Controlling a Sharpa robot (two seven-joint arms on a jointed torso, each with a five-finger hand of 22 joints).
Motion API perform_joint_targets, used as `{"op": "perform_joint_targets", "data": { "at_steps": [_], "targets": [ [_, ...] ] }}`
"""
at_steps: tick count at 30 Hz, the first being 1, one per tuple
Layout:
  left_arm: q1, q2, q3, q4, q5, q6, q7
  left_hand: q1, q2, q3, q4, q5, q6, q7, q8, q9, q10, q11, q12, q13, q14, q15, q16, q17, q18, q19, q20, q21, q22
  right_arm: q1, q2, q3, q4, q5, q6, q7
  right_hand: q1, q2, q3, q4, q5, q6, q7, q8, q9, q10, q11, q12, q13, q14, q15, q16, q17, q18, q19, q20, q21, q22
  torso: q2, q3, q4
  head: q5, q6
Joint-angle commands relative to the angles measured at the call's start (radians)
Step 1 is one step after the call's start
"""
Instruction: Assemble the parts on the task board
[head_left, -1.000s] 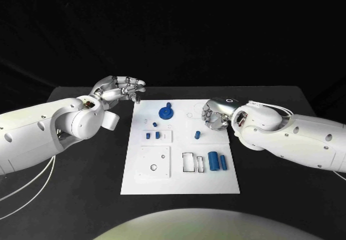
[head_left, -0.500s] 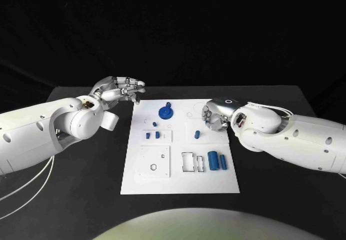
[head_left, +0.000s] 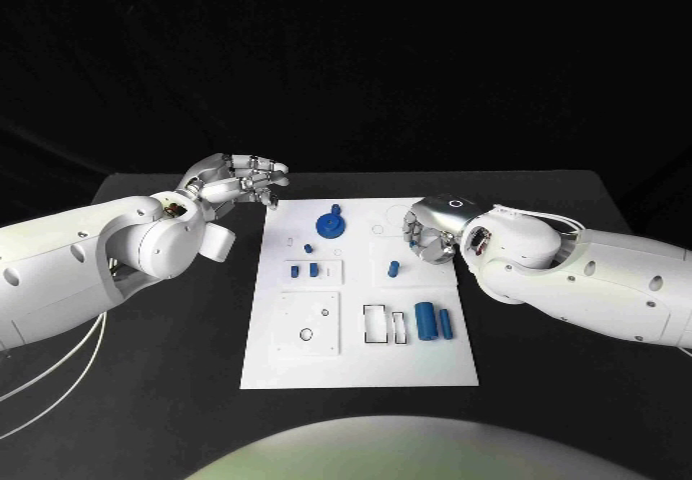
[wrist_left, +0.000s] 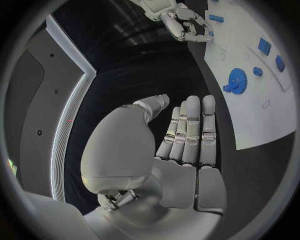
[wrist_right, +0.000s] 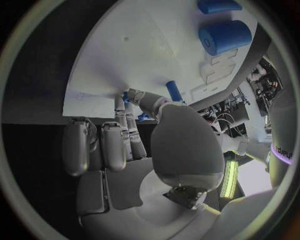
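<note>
The white task board (head_left: 361, 350) lies mid-table. A blue gear-shaped part (head_left: 332, 225) stands at its far end. A blue peg (head_left: 394, 268) stands near the middle, with small blue pieces (head_left: 304, 270) left of it. Two blue cylinders (head_left: 434, 321) lie on the near right. My right hand (head_left: 430, 232) hovers over the board's far right, fingers bent down, just beyond the peg (wrist_right: 172, 90); a small blue piece shows between its thumb and fingertips. My left hand (head_left: 234, 180) hangs off the board's far left corner, holding nothing, its fingers (wrist_left: 190, 130) side by side.
A square white plate (head_left: 310, 323) and rectangular slots (head_left: 384, 324) take up the board's near half. Black table (head_left: 173, 340) runs along both sides of the board. My two white forearms lie over the table's left and right sides.
My right hand has stayed put over the board. The left hand and the parts have not moved.
</note>
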Motion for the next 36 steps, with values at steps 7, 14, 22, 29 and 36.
{"op": "perform_joint_targets", "data": {
  "at_steps": [7,14,22,29,36],
  "targets": [
    [0.001,0.0,0.001,0.001,-0.007,0.015,-0.003,-0.008,-0.002,-0.005,-0.003,-0.003,-0.008,-0.001,0.004,0.001,-0.007,0.001,-0.001,-0.001,-0.009,0.001,-0.004,-0.001,0.011,-0.009,-0.001,-0.005,-0.002,-0.016,-0.002,-0.011,-0.006,-0.026,0.022,-0.041,0.042,0.05,0.019,-0.018,-0.038,0.054,-0.014,0.033,0.039,0.06,-0.025,0.028,0.041,0.047,-0.027,0.009,0.004,-0.027,0.035,-0.017,0.058,0.187,0.0,0.0002,-0.0003,-0.004,-0.002],
    [0.001,0.0,0.001,0.001,-0.008,0.014,-0.005,-0.008,-0.001,-0.005,-0.003,-0.003,-0.009,-0.001,0.005,0.002,-0.008,0.002,-0.001,-0.002,-0.01,0.001,-0.005,-0.002,0.011,-0.009,0.0,-0.006,-0.003,-0.017,-0.002,-0.011,-0.004,-0.03,-0.025,-0.041,0.029,0.051,0.019,-0.013,-0.065,0.055,-0.016,0.037,0.053,0.061,-0.028,0.025,0.052,0.047,-0.029,0.01,0.003,-0.031,0.042,-0.02,0.072,0.196,0.0,-0.0002,0.0002,-0.006,-0.001],
    [0.001,0.0,0.001,0.001,-0.01,0.015,-0.008,-0.008,-0.001,-0.005,-0.003,-0.003,-0.01,0.0,0.006,0.002,-0.009,0.002,-0.001,-0.002,-0.011,0.001,-0.007,-0.002,0.011,-0.01,0.0,-0.006,-0.004,-0.017,-0.007,-0.011,0.008,-0.002,-0.049,-0.027,0.009,0.045,0.011,-0.004,-0.082,0.05,-0.018,0.035,0.063,0.051,-0.026,0.014,0.057,0.047,-0.027,0.011,0.001,-0.031,0.041,-0.019,0.07,0.196,-0.001,-0.001,0.0004,-0.007,-0.003],
    [0.001,0.0,0.001,0.001,-0.011,0.016,-0.011,-0.008,-0.002,-0.005,-0.004,-0.003,-0.012,0.0,0.007,0.002,-0.01,0.002,-0.002,-0.003,-0.011,0.002,-0.008,-0.003,0.011,-0.01,0.0,-0.007,-0.004,-0.017,-0.017,-0.01,0.021,0.031,-0.059,-0.023,0.002,0.044,0.008,0.001,-0.092,0.047,-0.019,0.033,0.066,0.049,-0.025,0.009,0.059,0.047,-0.027,0.011,0.0,-0.031,0.041,-0.019,0.07,0.197,-0.001,-0.0013,0.0009,-0.006,-0.003],
    [0.001,0.0,0.001,-0.002,-0.012,0.016,-0.014,-0.01,-0.003,-0.005,-0.004,-0.002,-0.016,0.001,0.008,0.001,-0.013,0.004,-0.003,-0.004,-0.012,0.002,-0.01,-0.004,0.01,-0.011,0.001,-0.009,-0.006,-0.013,-0.036,-0.008,0.044,0.042,-0.069,-0.022,-0.003,0.042,0.007,0.004,-0.095,0.044,-0.02,0.031,0.068,0.047,-0.025,0.006,0.06,0.047,-0.027,0.011,-0.001,-0.031,0.042,-0.019,0.07,0.197,-0.002,-0.0016,0.0003,-0.005,0.001]
  ]
}}
